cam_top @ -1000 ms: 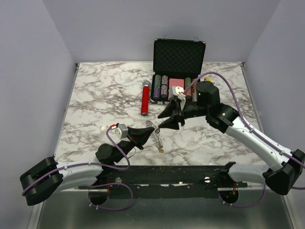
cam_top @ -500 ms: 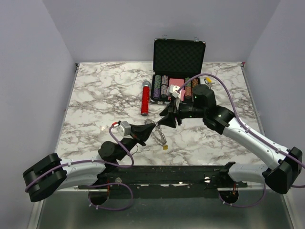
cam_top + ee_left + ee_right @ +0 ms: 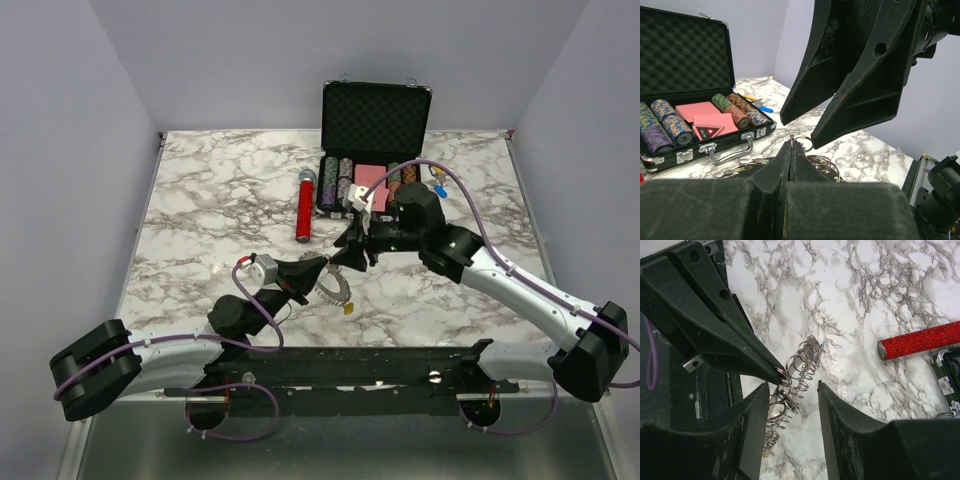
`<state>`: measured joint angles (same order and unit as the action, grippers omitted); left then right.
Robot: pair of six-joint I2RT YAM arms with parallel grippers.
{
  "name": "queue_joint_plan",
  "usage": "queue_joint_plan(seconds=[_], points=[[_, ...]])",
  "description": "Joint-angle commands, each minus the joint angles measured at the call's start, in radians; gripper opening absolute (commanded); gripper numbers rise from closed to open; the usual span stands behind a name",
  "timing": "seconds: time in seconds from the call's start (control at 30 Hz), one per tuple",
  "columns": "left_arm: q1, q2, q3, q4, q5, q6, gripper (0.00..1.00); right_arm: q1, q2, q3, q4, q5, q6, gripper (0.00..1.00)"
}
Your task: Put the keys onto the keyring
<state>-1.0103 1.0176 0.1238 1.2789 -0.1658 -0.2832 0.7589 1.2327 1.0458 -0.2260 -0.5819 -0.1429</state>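
Note:
My left gripper [image 3: 321, 265] [image 3: 791, 145] is shut on the wire of the keyring [image 3: 337, 287] [image 3: 802, 362]. The keyring is a bunch of silver rings and keys that hangs from its tip well above the marble, with a yellow tag [image 3: 348, 308] at the low end. My right gripper [image 3: 347, 254] [image 3: 792, 392] stands open right over that bunch. Its left finger is next to the left gripper's tip, and nothing is held between its fingers. Small pieces with blue and yellow tags [image 3: 438, 186] [image 3: 760, 105] lie right of the case. I cannot make out a separate loose key.
An open black case [image 3: 375, 120] [image 3: 685, 55] of poker chips and cards stands at the back of the marble table [image 3: 200, 200]. A red glitter cylinder [image 3: 305, 208] [image 3: 920, 342] lies to its left. The two arms' fingers are very close together at mid-table.
The left gripper still holds the keyring off the table and has barely moved. The right gripper has swung down and left until it straddles the bunch.

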Motion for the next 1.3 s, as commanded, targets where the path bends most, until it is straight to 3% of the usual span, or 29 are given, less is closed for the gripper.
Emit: queue_joint_plan(seconds=[0.0, 0.53, 0.8, 0.9, 1.27], points=[[-0.008, -0.002, 0.042, 0.263, -0.021, 0.022, 0.0, 0.011, 0.013, -0.006, 0.001, 0.034, -0.018, 0.5], [-0.016, -0.034, 0.028, 0.237, -0.029, 0.045, 0.0, 0.014, 0.002, 0.013, -0.021, 0.062, -0.052, 0.27], [-0.016, -0.062, 0.016, 0.221, -0.024, 0.049, 0.0, 0.014, -0.004, 0.019, -0.049, -0.029, -0.104, 0.05], [-0.016, -0.067, 0.013, 0.218, -0.023, 0.044, 0.0, 0.013, -0.001, 0.029, -0.055, -0.052, -0.119, 0.01], [-0.016, -0.048, -0.004, 0.301, -0.018, 0.026, 0.0, 0.014, 0.001, 0.007, -0.047, -0.108, -0.124, 0.0]])
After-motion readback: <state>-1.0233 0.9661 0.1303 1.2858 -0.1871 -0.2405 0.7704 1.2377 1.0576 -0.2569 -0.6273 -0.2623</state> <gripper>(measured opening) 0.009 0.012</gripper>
